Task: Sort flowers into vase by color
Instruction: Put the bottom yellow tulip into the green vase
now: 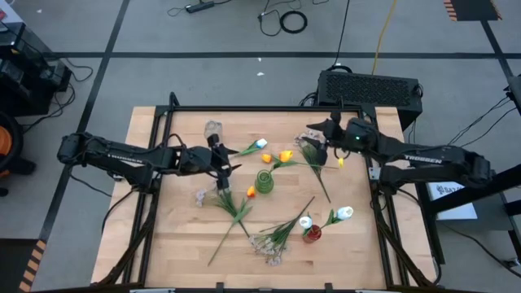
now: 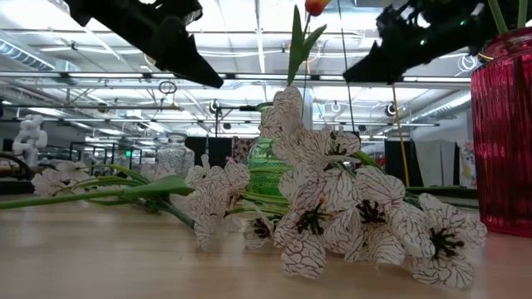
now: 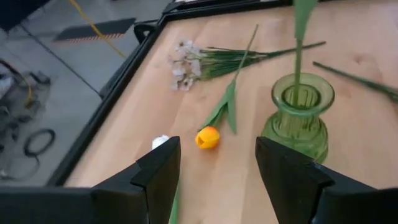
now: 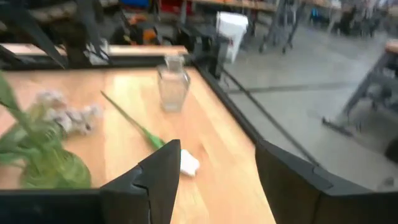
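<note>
A green vase (image 1: pixel 264 181) (image 3: pixel 298 115) stands mid-table with a green stem in it. Near the front right, a red vase (image 1: pixel 312 234) holds a white tulip (image 1: pixel 305 221). Lying flat on the wood are a white tulip (image 1: pixel 260 144) (image 4: pixel 186 163), an orange tulip (image 1: pixel 285 155) (image 3: pixel 207 137), a yellow tulip (image 1: pixel 344 213) and pale sprays (image 1: pixel 269 244) (image 3: pixel 186 62). My left gripper (image 1: pixel 221 163) (image 3: pixel 217 180) hovers open left of the green vase, by the lying white tulip's stem end. My right gripper (image 1: pixel 316 134) (image 4: pixel 217 180) stands open above a spray at the far right.
A clear glass vase (image 1: pixel 213 130) (image 4: pixel 172 87) stands at the far left of the table. A black frame rail (image 1: pixel 244 108) runs around the table's edge. Crossing stems and a spray (image 2: pixel 332 199) fill the near middle; bare wood (image 1: pixel 179 236) lies at the near left.
</note>
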